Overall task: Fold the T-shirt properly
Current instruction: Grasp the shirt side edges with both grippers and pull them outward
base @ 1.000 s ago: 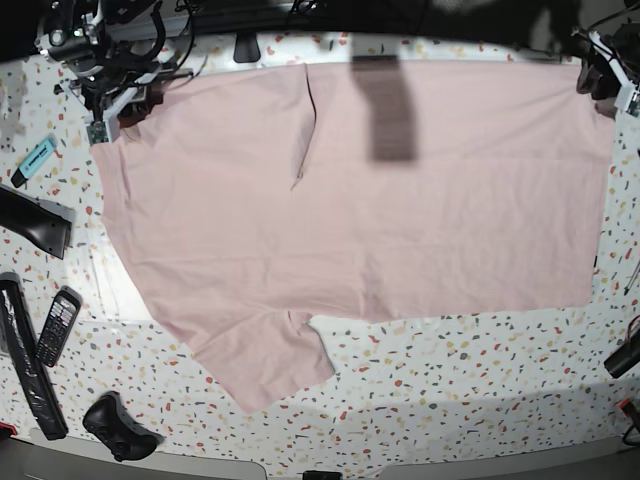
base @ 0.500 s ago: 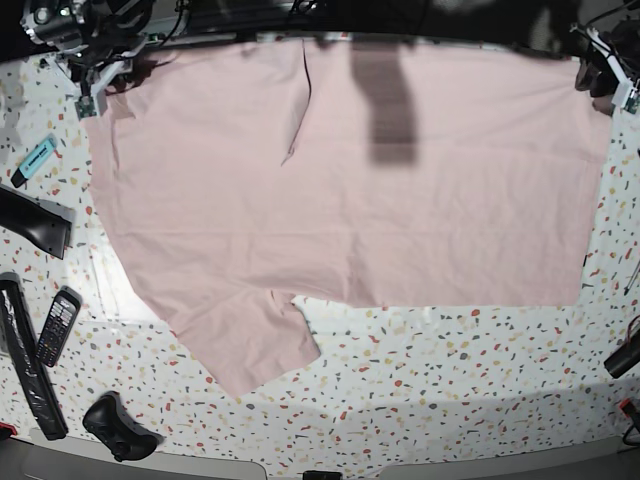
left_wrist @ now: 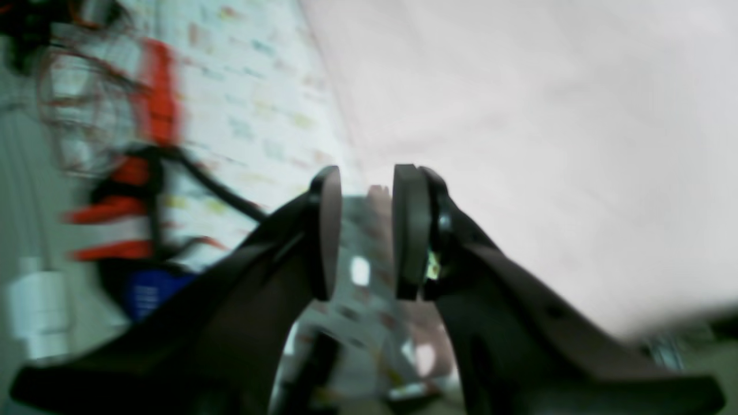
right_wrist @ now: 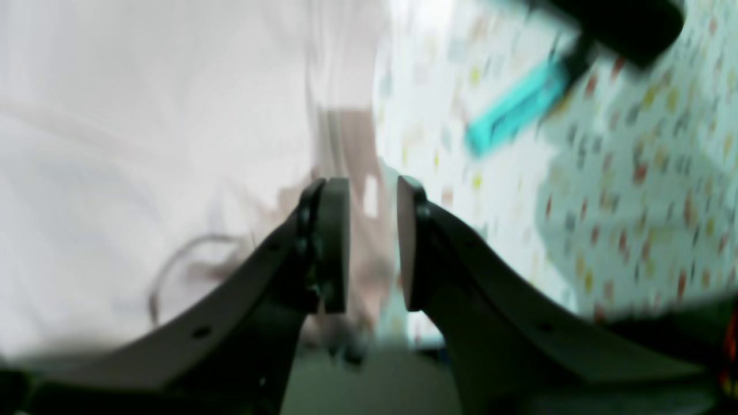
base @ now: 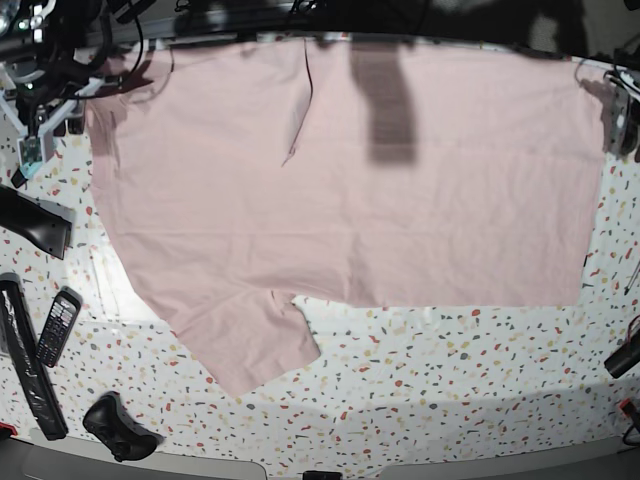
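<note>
The pale pink T-shirt [base: 350, 200] lies spread flat, plain side up, across the far half of the speckled table. One sleeve [base: 250, 340] points toward the near edge, and a crease [base: 300, 110] runs down from the far hem. My right gripper [base: 35, 150] hangs just off the shirt's far-left corner. In the right wrist view it [right_wrist: 370, 184] is open by a narrow gap over the T-shirt [right_wrist: 144, 115] edge. My left gripper [base: 620, 125] is by the far-right corner. It [left_wrist: 367, 173] is also slightly open beside the T-shirt [left_wrist: 548, 115]. Both wrist views are blurred.
A turquoise marker [right_wrist: 519, 109] lies left of the shirt. A black wedge [base: 35, 222], a handset [base: 57, 325], a long black bar [base: 25, 365] and a game controller [base: 118, 425] line the left edge. Red and black cables [left_wrist: 150, 115] sit at the right edge.
The shirt slid toward the far edge, then stayed put. My right arm has since swung left, off the shirt's corner. My left arm rose slightly at the right edge.
</note>
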You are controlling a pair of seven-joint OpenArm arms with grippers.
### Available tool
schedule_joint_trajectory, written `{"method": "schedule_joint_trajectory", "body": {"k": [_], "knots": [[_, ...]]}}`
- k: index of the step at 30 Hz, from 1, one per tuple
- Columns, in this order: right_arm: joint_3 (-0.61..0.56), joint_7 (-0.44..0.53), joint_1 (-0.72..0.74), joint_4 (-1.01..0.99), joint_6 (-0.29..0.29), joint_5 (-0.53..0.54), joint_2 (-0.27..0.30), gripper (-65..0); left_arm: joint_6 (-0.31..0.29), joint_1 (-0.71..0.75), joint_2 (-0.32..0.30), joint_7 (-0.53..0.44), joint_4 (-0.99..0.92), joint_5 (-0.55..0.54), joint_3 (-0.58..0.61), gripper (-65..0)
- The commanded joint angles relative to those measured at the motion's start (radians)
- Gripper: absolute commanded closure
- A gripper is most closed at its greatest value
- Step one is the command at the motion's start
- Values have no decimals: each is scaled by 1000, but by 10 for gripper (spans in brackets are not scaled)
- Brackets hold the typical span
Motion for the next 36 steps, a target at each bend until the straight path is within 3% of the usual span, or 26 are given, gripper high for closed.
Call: {"method": "schedule_joint_trajectory", "body": {"k": [1,8,13,17,21,27,31,36], "knots": [[7,20,27,17,-2,35,21,-135,4,-28,-20,-22,8,-24,-13,-146],[-12,31,233,-77,0,119,33,-135,3,-277,-20,-4,-100,-122,45,-146],[-101,40,344,-225,10,117,70,-135,9,-486,-19,6,-260,-122,213,-146],[-183,36,439,-347,10,48,88,-135,82,-679,-11,6,-451,-60,354,-146],[-236,17,502,-421,9,42,87,-135,86,-868,-11,-22,-690,-54,432,-146],[-266,11,526,-433,9,42,87,-135,77,-1101,-11,-177,-1099,-56,452,-146],[-266,11,529,-433,9,42,87,-135,8,-1201,-1,-301,-1337,-54,452,-146],[-266,-1,531,-433,9,42,87,-135,-2,-1236,41,-409,-1445,31,452,-146]]}}
